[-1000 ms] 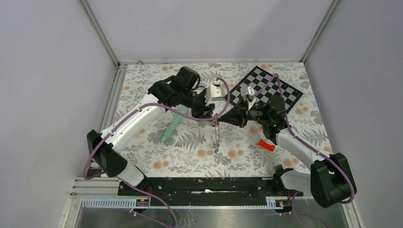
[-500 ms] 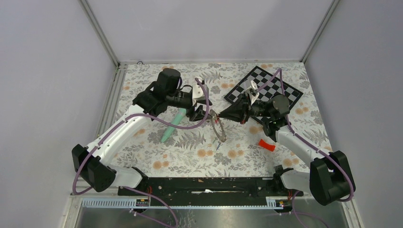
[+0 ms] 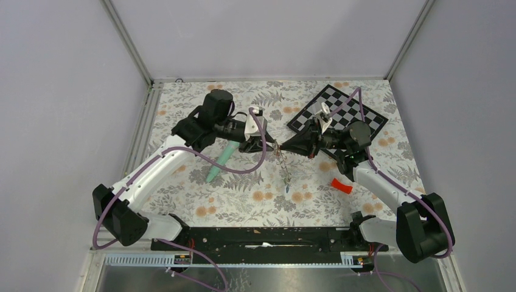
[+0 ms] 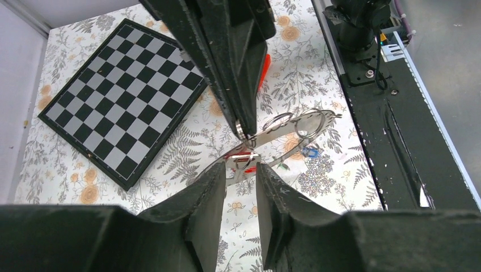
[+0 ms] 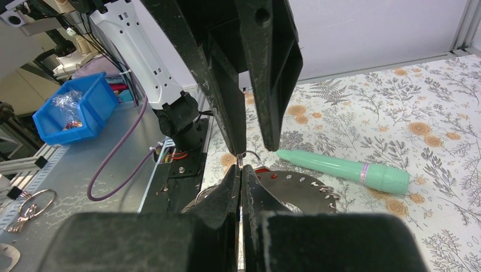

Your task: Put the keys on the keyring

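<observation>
At frame centre my right gripper pinches the keyring, its chain hanging toward the lower frame. My left gripper sits tip-to-tip opposite, jaws apart around a red-tagged key.

The right gripper is pinched tight on the keyring's thin edge. Opposite, the left gripper points sideways at it. A mint-green tube lies on the floral table to the left.

Bright, even light; soft shadows
</observation>
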`<move>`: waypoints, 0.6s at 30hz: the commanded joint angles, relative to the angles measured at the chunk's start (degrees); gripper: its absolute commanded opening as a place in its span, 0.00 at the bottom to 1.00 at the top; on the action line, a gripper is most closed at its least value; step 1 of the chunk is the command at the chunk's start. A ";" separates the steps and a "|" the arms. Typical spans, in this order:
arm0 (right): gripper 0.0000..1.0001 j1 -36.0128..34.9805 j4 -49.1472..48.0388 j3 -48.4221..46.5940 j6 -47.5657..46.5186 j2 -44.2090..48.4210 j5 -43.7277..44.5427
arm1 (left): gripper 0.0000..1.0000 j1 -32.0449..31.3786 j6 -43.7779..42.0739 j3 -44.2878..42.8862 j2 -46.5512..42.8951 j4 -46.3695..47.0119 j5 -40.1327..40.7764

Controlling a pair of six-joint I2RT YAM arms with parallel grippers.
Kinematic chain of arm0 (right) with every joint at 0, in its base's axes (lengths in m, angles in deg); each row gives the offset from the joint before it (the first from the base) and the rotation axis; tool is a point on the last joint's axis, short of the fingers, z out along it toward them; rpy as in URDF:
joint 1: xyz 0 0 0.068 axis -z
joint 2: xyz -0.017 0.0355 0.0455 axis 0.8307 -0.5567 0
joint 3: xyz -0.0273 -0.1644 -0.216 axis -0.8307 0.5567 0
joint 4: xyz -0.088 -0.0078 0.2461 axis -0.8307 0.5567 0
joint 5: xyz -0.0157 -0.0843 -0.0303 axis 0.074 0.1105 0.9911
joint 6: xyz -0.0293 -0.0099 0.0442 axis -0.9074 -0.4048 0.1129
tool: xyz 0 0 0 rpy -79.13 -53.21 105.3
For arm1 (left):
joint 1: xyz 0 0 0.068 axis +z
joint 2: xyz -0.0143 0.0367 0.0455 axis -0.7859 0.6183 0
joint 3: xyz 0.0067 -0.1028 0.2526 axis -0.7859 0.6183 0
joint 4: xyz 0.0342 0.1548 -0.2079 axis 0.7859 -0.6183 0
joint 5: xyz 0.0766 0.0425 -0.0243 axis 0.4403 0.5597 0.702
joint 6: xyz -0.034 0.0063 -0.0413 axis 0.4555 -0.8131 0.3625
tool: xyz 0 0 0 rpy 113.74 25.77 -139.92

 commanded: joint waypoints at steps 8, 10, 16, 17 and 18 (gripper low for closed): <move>0.00 0.58 -0.76 -2.70 -0.40 -0.23 1.92 | 0.24 -3.10 -5.31 0.63 -0.36 0.39 0.71; 0.00 0.60 -0.28 -2.73 -0.44 -0.08 2.38 | 0.16 -3.30 -5.20 0.64 -0.20 0.39 0.77; 0.00 0.92 2.06 -3.01 -0.31 0.09 4.64 | 0.00 -3.86 -3.29 1.68 -0.37 2.08 1.67; 0.00 0.93 2.67 -3.12 -0.28 0.01 5.15 | 0.00 -4.07 -3.03 1.66 -0.33 2.21 2.31; 0.00 1.01 3.31 -3.23 -0.22 -0.05 5.71 | 0.00 -4.35 -2.86 1.62 -0.29 2.42 3.23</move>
